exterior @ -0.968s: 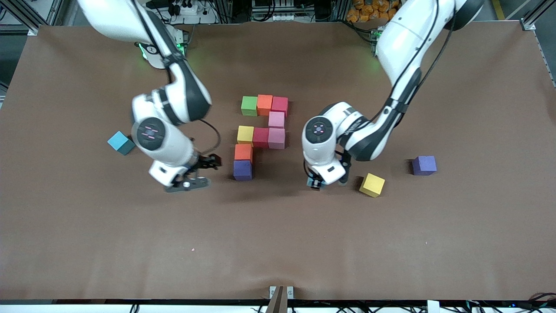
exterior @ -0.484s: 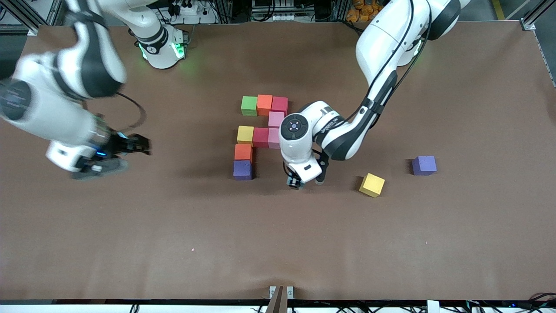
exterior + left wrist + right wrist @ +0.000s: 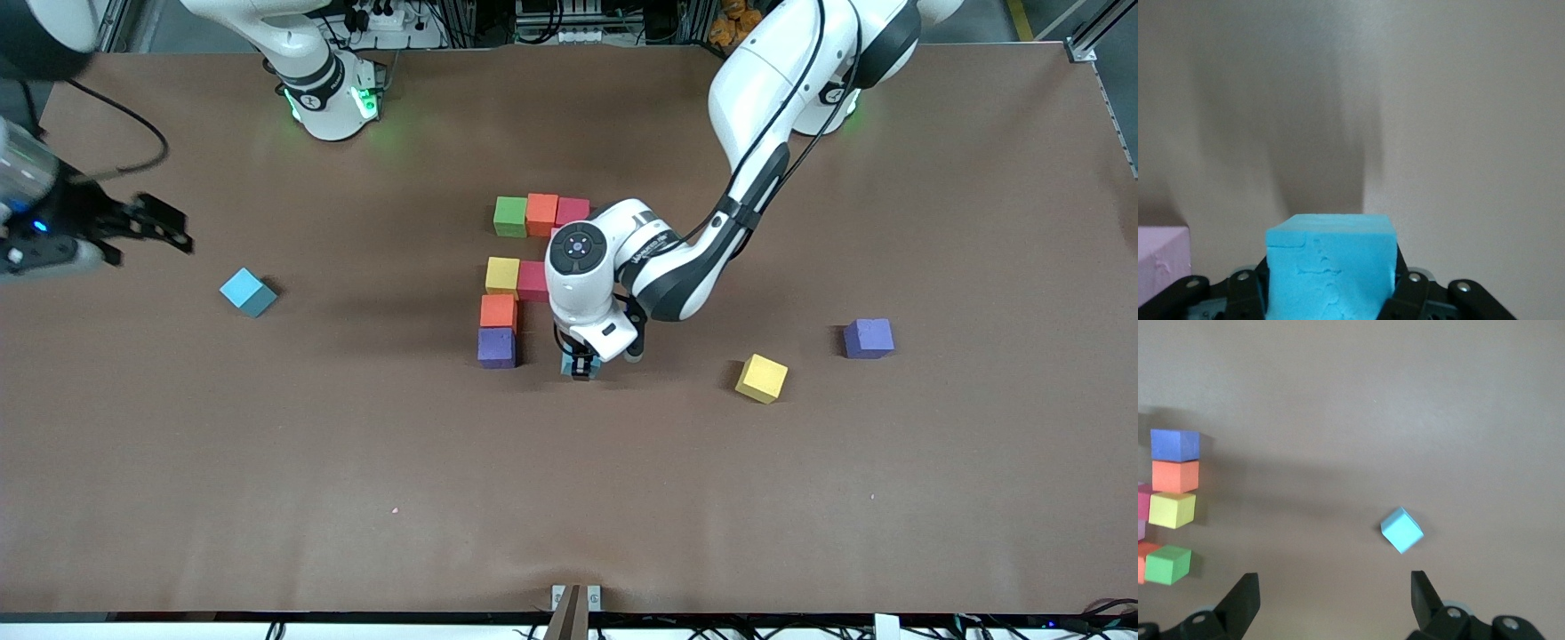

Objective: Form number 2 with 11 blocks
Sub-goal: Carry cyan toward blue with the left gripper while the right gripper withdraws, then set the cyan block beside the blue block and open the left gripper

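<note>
My left gripper [image 3: 578,366] is shut on a light blue block [image 3: 1330,267], low over the mat about one cube's width from the purple block [image 3: 496,347] at the near end of the figure. That figure shows green [image 3: 510,216], orange [image 3: 541,213] and red [image 3: 573,211] cubes in its farthest row, then yellow [image 3: 502,276], red [image 3: 533,281] and orange [image 3: 498,312]. The left arm hides the pink cubes in the front view; one pink corner [image 3: 1161,263] shows beside the held block. My right gripper [image 3: 147,236] is open and empty over the right arm's end of the table.
Loose on the mat lie a second light blue block [image 3: 248,292] toward the right arm's end, and a yellow block [image 3: 761,378] and a purple block [image 3: 868,338] toward the left arm's end. The right wrist view shows the loose light blue block [image 3: 1402,529].
My left gripper has carried the light blue block toward the figure's purple cube. The right arm has swung away to its end of the table, uncovering the loose light blue block.
</note>
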`<state>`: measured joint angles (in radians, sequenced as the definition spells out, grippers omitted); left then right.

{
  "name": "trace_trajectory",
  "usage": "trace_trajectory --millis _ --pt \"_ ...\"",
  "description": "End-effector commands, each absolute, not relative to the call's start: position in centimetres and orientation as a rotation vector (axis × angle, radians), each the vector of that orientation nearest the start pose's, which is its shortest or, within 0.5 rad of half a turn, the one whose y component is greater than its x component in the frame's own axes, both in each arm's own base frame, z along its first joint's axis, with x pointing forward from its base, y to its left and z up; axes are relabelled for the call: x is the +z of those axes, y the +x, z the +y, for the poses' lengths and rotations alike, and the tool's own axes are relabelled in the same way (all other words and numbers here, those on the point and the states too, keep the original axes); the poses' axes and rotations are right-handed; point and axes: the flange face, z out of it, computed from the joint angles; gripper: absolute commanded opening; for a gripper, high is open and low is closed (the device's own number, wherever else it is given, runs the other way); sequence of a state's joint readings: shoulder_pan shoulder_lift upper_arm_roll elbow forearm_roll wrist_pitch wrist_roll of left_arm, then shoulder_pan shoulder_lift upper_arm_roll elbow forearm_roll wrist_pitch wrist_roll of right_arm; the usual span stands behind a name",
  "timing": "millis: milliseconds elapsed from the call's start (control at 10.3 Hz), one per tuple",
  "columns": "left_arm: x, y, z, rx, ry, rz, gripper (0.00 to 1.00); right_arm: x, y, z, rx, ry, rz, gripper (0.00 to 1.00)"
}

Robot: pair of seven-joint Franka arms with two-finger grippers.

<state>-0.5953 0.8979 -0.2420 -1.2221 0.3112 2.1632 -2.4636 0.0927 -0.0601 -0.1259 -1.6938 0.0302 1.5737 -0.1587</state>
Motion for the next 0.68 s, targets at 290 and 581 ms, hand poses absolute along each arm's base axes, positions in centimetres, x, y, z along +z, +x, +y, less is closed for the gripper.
trace_trajectory --millis 290,581 --pt "24.9 56.7 -53.4 -0.070 -2.222 -2.458 0.20 65.8 49.4 -1.7 0.095 -3.167 -0.217 1.00" --pt "23.1 54.8 -55.5 -0.045 -2.281 -2.432 0.20 65.6 49.7 -2.7 0.090 -3.170 -0.222 1.00"
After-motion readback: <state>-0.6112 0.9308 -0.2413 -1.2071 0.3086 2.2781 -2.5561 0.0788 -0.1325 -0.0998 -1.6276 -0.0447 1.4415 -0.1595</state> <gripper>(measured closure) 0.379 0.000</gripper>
